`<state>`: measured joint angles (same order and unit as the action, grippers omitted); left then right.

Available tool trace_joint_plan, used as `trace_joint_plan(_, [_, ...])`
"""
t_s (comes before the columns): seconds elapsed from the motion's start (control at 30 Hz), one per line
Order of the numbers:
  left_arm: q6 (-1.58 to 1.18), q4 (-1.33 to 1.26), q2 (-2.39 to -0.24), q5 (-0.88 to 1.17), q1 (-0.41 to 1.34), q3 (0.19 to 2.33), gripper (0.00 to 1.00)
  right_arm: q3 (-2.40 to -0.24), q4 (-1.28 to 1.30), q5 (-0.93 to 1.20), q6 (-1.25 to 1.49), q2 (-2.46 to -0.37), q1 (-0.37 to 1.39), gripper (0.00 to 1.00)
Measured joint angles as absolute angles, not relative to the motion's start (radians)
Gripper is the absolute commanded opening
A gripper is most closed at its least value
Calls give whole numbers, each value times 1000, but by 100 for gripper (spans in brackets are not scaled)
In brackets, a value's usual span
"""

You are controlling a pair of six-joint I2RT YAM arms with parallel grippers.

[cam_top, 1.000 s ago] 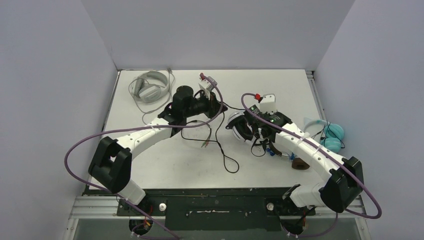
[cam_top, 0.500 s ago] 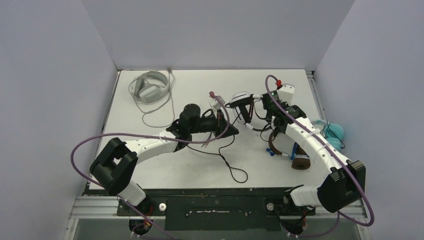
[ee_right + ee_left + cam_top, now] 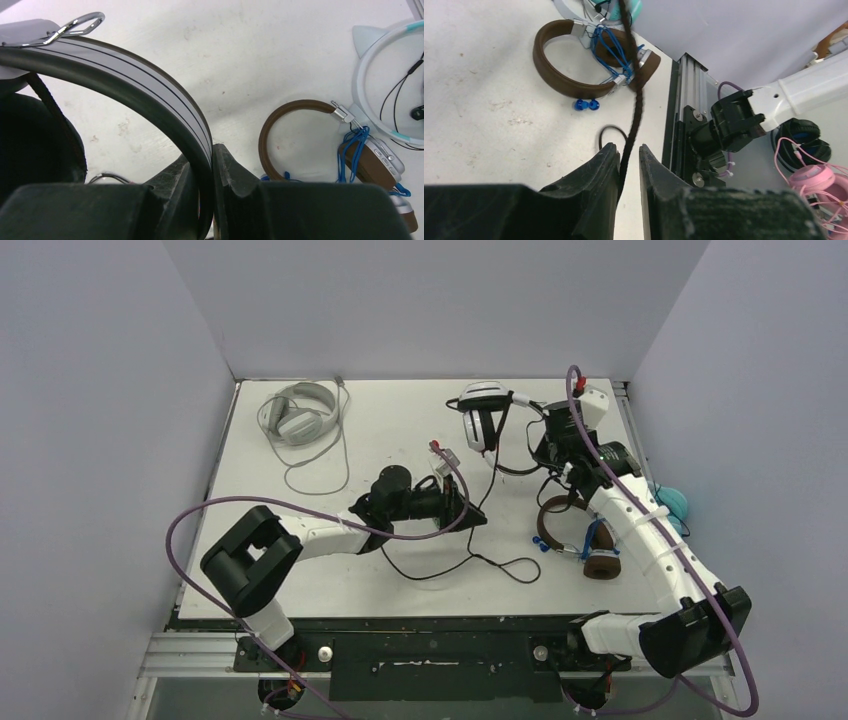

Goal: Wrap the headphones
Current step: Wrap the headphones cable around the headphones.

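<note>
The black-and-white headphones (image 3: 480, 400) are held near the far edge of the surface (image 3: 400, 410), right of its middle. The right gripper (image 3: 202, 155) is closed tight on their striped band, which is seen pinched between the two fingers in the right wrist view. Whether the ear cups touch the surface cannot be told.

Their black cable (image 3: 450, 565) is led from the headphones towards the near edge to the left gripper (image 3: 629, 147), which is placed near the middle of the surface. This gripper is only narrowly parted. The cable is passed through the gap, which is wider than the cable, so the cable is not clamped. Beyond the gripper, the slack is laid in a loose loop on the surface towards the near edge.

The brown headphones (image 3: 548, 522) are laid flat near the right edge, with a blue cable bunched between the cups. The teal headphones (image 3: 672, 502) are set just beside them at the right edge and are partly hidden by the right arm. The grey headphones (image 3: 300, 410) are laid in the far-left corner, well apart from the rest, with their grey cable trailed towards the near edge.
</note>
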<state>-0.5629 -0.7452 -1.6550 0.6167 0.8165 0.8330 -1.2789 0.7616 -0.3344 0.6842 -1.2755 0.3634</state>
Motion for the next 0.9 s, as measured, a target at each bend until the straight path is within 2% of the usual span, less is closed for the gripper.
trace_joint_plan(0.3, [-530, -876, -1718, 550, 823, 782, 42, -1442, 866, -290, 677, -1267, 363, 0])
trace_joint_plan(0.37, [-530, -921, -1742, 536, 831, 772, 42, -1466, 877, -282, 675, -1267, 363, 0])
trace_joint_plan(0.73, [-479, -1028, -1845, 448, 858, 770, 28, -1643, 991, -247, 660, -1268, 363, 0])
trace_joint_plan(0.9, [-458, -1036, -1871, 405, 858, 774, 31, -1769, 1034, -231, 651, -1277, 361, 0])
